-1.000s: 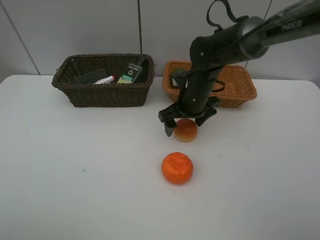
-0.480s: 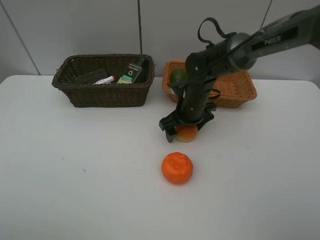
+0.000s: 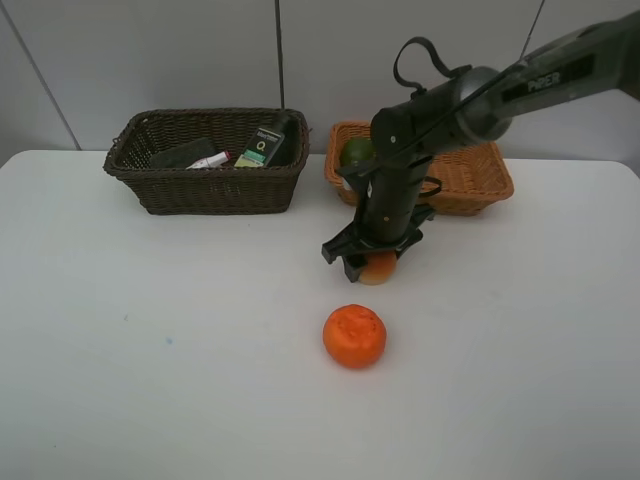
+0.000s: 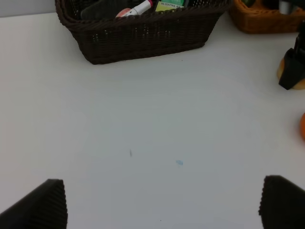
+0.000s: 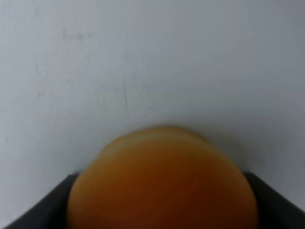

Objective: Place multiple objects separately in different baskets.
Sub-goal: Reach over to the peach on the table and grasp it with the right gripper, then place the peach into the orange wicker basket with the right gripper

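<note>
The peach-coloured fruit [image 3: 378, 268] rests on the white table in front of the light orange-tan basket [image 3: 480, 170]. My right gripper [image 3: 371, 262] is down over it, shut on it with a finger on either side; the lower middle of the right wrist view is filled by the fruit [image 5: 162, 186]. The orange [image 3: 354, 336] lies loose just nearer the front. A green fruit [image 3: 357, 152] sits in the tan basket. The dark brown basket [image 3: 205, 190] holds a white marker [image 3: 210, 159], a black bottle [image 3: 262, 143] and a black eraser [image 3: 182, 154]. My left gripper [image 4: 162, 210] is open over bare table.
The right arm reaches across the front of the tan basket. White wall panels stand behind both baskets. Bare white table stretches left and front of the orange.
My right gripper came down over the peach-coloured fruit and its fingers closed in onto it. The orange, the baskets and the left gripper have stayed put.
</note>
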You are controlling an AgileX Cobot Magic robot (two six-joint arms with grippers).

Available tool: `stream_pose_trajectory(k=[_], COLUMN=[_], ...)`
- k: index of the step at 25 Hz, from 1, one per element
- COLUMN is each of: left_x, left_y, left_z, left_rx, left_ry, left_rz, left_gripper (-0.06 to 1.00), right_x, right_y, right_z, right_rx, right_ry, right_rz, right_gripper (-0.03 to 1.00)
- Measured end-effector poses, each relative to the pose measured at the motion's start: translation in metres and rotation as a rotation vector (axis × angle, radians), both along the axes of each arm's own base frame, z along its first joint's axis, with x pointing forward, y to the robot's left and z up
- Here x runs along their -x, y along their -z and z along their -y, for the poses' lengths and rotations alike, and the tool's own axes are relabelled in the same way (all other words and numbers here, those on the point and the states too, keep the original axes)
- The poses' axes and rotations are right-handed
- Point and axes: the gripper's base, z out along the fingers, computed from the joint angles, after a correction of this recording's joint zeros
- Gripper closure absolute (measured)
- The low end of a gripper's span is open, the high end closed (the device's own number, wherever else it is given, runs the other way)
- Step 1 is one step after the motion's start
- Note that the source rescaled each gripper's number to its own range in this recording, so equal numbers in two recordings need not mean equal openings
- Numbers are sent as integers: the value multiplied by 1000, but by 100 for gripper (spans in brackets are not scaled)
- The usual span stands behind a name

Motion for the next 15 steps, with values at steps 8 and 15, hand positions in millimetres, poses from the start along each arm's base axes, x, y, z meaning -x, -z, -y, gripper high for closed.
stream_pose_trajectory(k=[8,15], left_x=[0,0], left_y=[0,0], left_z=[0,0], left_rx=[0,0], left_ry=[0,0], left_rz=[0,0], left_gripper=[-5,-5], right_x=[2,-39], right_y=[-25,-132], right_z=[3,17], right_rx=[34,-75], right_ry=[3,79], right_rz=[-21,210], right_gripper=[96,96])
